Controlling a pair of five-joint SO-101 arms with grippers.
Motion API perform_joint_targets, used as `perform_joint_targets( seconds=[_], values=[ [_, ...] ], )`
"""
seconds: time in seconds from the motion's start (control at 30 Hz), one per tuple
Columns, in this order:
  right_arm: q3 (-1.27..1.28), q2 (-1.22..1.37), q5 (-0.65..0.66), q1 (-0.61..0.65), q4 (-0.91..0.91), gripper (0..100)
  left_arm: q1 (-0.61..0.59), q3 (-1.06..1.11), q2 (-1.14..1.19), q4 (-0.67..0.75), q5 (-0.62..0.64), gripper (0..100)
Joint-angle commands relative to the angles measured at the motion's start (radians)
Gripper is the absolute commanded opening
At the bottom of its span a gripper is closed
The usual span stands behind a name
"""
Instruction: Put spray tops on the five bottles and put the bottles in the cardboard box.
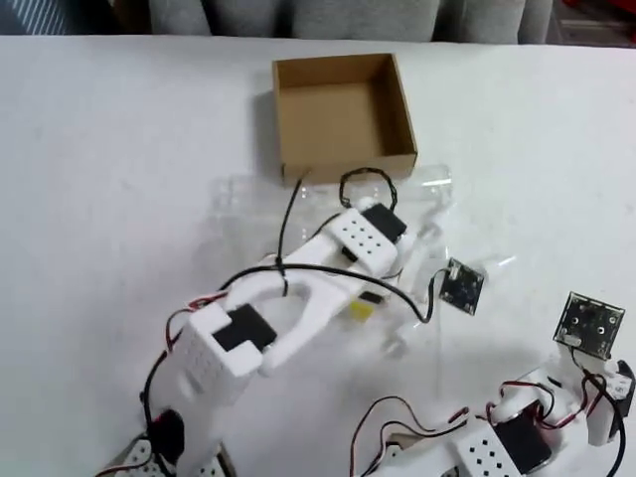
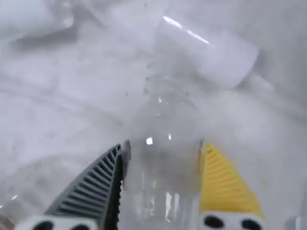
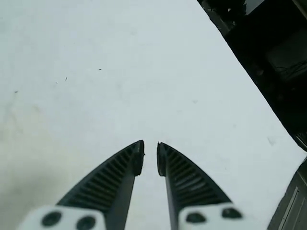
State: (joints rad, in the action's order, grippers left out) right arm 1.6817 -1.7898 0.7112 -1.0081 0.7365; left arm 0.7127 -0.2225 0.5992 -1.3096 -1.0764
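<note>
In the left wrist view my left gripper (image 2: 163,149) holds a clear plastic bottle (image 2: 165,115) by its body, the grey finger and the yellow finger (image 2: 223,187) pressed on either side. A white spray top (image 2: 216,57) lies just past the bottle's neck. From above, the left arm (image 1: 298,288) stretches from the lower left over a cluster of clear bottles (image 1: 422,194) lying in front of the cardboard box (image 1: 397,109), whose inside is bare. My right gripper (image 3: 150,155) is shut on nothing above bare white table, with its arm (image 1: 586,407) at the lower right.
The white table (image 1: 109,179) has open room to the left and right of the box. Cables loop over the left arm near the box's front wall. A dark table edge and dark objects (image 3: 268,52) show in the right wrist view.
</note>
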Motion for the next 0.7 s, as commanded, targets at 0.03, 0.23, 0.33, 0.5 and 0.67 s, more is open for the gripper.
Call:
perform_joint_targets(
  seconds=[0.03, 0.23, 0.33, 0.5, 0.67],
  values=[
    [0.008, -0.004, 0.006, 0.010, 0.002, 2.4, 0.010, -0.038, -0.019, -0.095, 0.000, 2],
    [0.008, -0.004, 0.009, 0.008, 0.002, 2.4, 0.016, -0.109, -0.122, -0.203, 0.269, 2],
    [0.008, -0.004, 0.011, 0.013, 0.002, 2.4, 0.001, -0.104, -0.202, -0.242, 0.373, 2],
    [0.008, -0.004, 0.011, 0.015, 0.002, 2.6, -0.085, -0.103, -0.311, -0.348, 0.502, 2],
    [0.008, -0.004, 0.011, 0.016, 0.002, 2.7, -0.217, -0.002, -0.420, -0.393, 0.535, 2]
  ],
)
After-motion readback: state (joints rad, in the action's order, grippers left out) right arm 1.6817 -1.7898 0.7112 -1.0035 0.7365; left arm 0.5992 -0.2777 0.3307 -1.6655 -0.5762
